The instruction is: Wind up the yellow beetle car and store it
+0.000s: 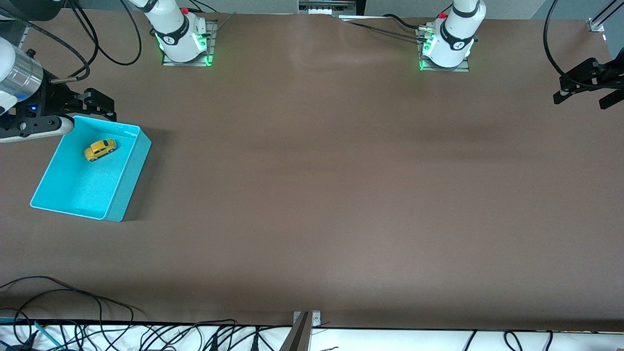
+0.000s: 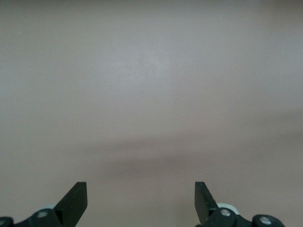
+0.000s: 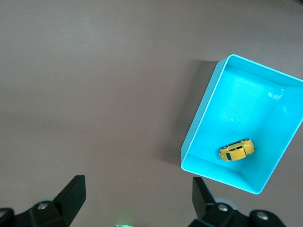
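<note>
The yellow beetle car [image 1: 100, 149] lies inside the turquoise bin [image 1: 127, 180], in the part of the bin farther from the front camera. The bin stands at the right arm's end of the table. Car [image 3: 236, 150] and bin [image 3: 201, 118] also show in the right wrist view. My right gripper [image 1: 109, 108] is open and empty, up in the air over the bin's edge nearest the robots' bases; its open jaws [image 3: 139, 194] hold nothing. My left gripper [image 1: 582, 100] is open and empty above bare table at the left arm's end [image 2: 141, 198]. That arm waits.
The brown table [image 1: 317, 195] carries only the bin. The arm bases [image 1: 181, 36] [image 1: 451, 41] stand along the edge farthest from the front camera. Loose cables [image 1: 73, 331] and a metal bracket [image 1: 304, 331] lie along the edge nearest it.
</note>
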